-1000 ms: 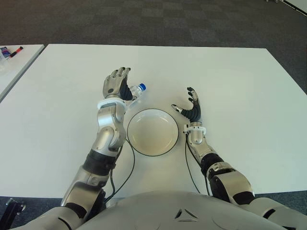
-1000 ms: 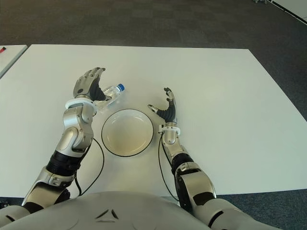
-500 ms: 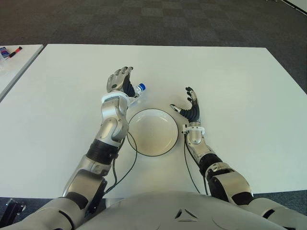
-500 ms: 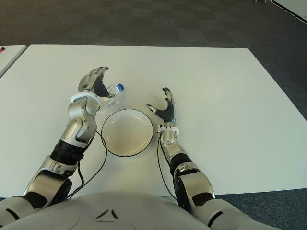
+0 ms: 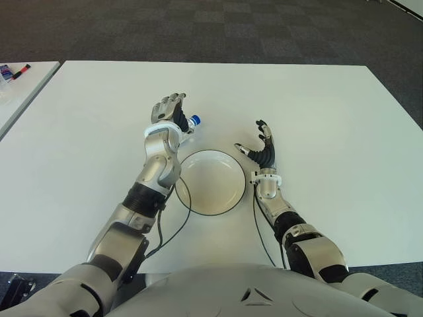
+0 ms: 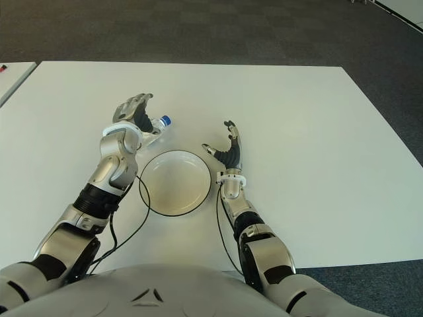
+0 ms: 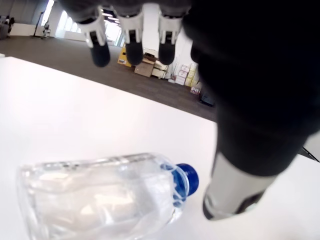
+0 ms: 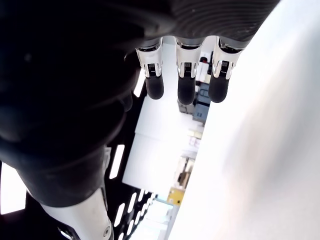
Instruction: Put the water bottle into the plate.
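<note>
White rectangular table (image 5: 330, 119), grey carpet beyond. One round white plate with a dark rim (image 5: 192, 201), nearest the robot, holding nothing. Right hand (image 5: 263, 150), one, just right of the plate, fingers spread, holding nothing. Left hand (image 5: 168, 111), one, beyond the plate's left edge, fingers spread over one clear plastic water bottle with a blue cap (image 7: 107, 192), lying on its side on the table, not grasped.

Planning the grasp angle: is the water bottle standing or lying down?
Lying down: the water bottle rests on its side on the table, blue cap pointing sideways.
</note>
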Action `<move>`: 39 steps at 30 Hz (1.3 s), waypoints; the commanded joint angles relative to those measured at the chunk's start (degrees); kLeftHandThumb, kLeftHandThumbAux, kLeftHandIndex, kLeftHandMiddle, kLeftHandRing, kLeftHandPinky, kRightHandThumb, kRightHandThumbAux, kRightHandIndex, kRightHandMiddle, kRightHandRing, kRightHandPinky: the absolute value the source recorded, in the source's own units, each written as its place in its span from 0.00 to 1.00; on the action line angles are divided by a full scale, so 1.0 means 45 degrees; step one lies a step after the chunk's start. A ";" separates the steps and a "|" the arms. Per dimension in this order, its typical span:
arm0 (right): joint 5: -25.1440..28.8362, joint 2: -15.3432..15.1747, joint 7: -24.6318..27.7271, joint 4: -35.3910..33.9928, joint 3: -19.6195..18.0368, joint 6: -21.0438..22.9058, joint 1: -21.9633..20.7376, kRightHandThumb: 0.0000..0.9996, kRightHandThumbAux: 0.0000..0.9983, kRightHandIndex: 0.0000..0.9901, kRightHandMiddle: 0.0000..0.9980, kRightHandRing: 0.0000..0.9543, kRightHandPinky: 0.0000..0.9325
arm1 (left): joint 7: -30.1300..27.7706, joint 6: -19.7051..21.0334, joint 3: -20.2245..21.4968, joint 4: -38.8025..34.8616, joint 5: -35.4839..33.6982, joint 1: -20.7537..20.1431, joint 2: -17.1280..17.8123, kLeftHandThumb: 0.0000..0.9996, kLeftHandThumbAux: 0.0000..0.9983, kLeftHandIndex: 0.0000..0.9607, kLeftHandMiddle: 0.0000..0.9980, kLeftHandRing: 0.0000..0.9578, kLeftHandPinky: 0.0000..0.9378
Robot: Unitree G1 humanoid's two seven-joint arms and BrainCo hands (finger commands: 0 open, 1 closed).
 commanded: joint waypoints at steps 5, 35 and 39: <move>0.0072 0.0160 0.0174 0.0417 -0.0009 0.0522 0.0580 0.00 0.87 0.15 0.10 0.10 0.14 | -0.0157 0.0397 -0.0448 0.2350 -0.0735 -0.1011 -0.0128 0.00 0.90 0.00 0.00 0.00 0.00; 0.0462 0.0152 0.0869 0.0440 -0.0379 0.0418 0.0602 0.00 0.91 0.13 0.10 0.11 0.16 | -0.1436 0.1398 -0.3506 0.8749 -0.1239 -0.4228 -0.0228 0.00 0.93 0.00 0.01 0.01 0.08; 0.0479 0.0148 0.0893 0.0490 -0.0418 0.0387 0.0579 0.00 0.91 0.13 0.10 0.11 0.16 | -0.1398 0.1358 -0.3692 0.8970 -0.1335 -0.4367 -0.0240 0.00 0.93 0.00 0.02 0.01 0.08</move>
